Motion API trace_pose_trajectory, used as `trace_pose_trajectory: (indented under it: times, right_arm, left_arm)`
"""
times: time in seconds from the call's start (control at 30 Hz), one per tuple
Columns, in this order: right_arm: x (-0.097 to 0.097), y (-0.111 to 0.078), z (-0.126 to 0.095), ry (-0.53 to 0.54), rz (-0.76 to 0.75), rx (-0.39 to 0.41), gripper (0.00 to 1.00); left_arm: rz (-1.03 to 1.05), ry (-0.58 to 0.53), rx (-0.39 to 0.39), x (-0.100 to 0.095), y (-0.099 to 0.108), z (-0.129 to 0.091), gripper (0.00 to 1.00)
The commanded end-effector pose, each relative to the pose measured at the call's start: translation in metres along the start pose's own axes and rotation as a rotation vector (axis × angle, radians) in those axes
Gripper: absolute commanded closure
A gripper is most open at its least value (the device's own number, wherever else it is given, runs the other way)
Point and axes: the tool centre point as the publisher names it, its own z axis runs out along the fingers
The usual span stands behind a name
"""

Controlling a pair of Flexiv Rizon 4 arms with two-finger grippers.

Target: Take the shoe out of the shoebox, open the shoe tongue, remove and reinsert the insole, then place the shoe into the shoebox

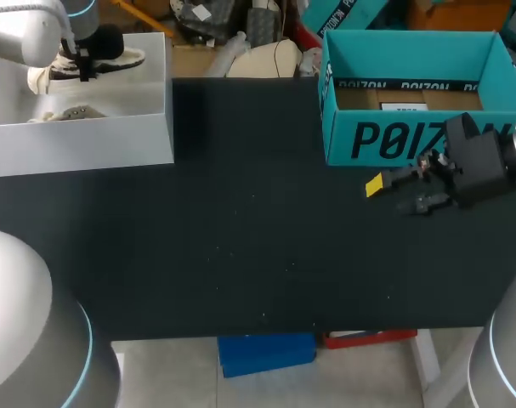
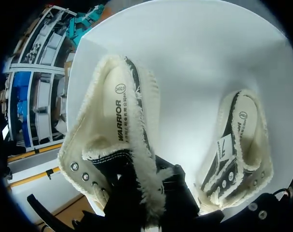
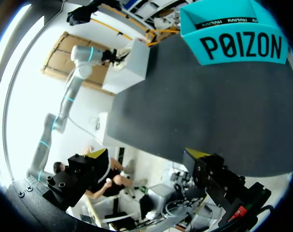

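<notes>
The white shoebox (image 1: 113,136) stands at the table's far left corner. My left gripper (image 1: 86,61) hangs over its back part, shut on the fleece collar of a black and cream shoe (image 1: 113,58). In the left wrist view this shoe (image 2: 107,140) fills the space ahead of the gripper (image 2: 153,200), its insole showing; the yellow tips are hidden by the lining. A second matching shoe (image 2: 238,150) lies on the box floor (image 2: 185,58) beside it, also seen as the shoe (image 1: 66,113) near the front wall. My right gripper (image 1: 398,195) is open and empty above the table's right side.
A teal cardboard box (image 1: 411,140), open at the top, stands at the far right just behind my right gripper (image 3: 146,162); the teal box (image 3: 238,36) lies close to those fingers. The dark table (image 1: 240,238) spreads between the two boxes.
</notes>
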Motion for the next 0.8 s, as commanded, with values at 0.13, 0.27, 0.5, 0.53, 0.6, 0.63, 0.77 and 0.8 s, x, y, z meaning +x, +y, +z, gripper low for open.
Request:
trace_pose_trajectory:
  times: [0.13, 0.27, 0.5, 0.53, 0.6, 0.63, 0.77, 0.8]
  right_arm:
    - [0.000, 0.000, 0.001, -0.002, 0.001, 0.000, 0.00]
    - [0.000, 0.000, 0.001, -0.002, 0.001, 0.000, 0.00]
    - [0.000, 0.000, 0.001, -0.002, 0.001, 0.000, 0.00]
    - [0.000, 0.000, 0.001, -0.002, 0.001, 0.000, 0.00]
    - [0.000, 0.000, 0.001, -0.002, 0.001, 0.000, 0.00]
    - [0.000, 0.000, 0.001, -0.002, 0.001, 0.000, 0.00]
    - [0.000, 0.000, 0.001, -0.002, 0.001, 0.000, 0.00]
    - [0.000, 0.000, 0.001, -0.002, 0.001, 0.000, 0.00]
  left_arm:
    - [-0.004, 0.029, 0.000, 0.000, -0.003, 0.017, 1.00]
    - [0.000, 0.046, 0.001, 0.007, -0.005, 0.021, 1.00]
    - [0.008, 0.055, -0.005, 0.016, -0.007, 0.026, 1.00]
    - [0.008, 0.055, -0.007, 0.017, -0.007, 0.027, 1.00]
    - [0.009, 0.060, -0.006, 0.019, -0.008, 0.029, 1.00]
    - [0.011, 0.062, -0.007, 0.020, -0.009, 0.030, 1.00]
    - [0.016, 0.078, -0.006, 0.025, -0.009, 0.031, 1.00]
    - [0.017, 0.077, -0.009, 0.025, -0.009, 0.032, 1.00]
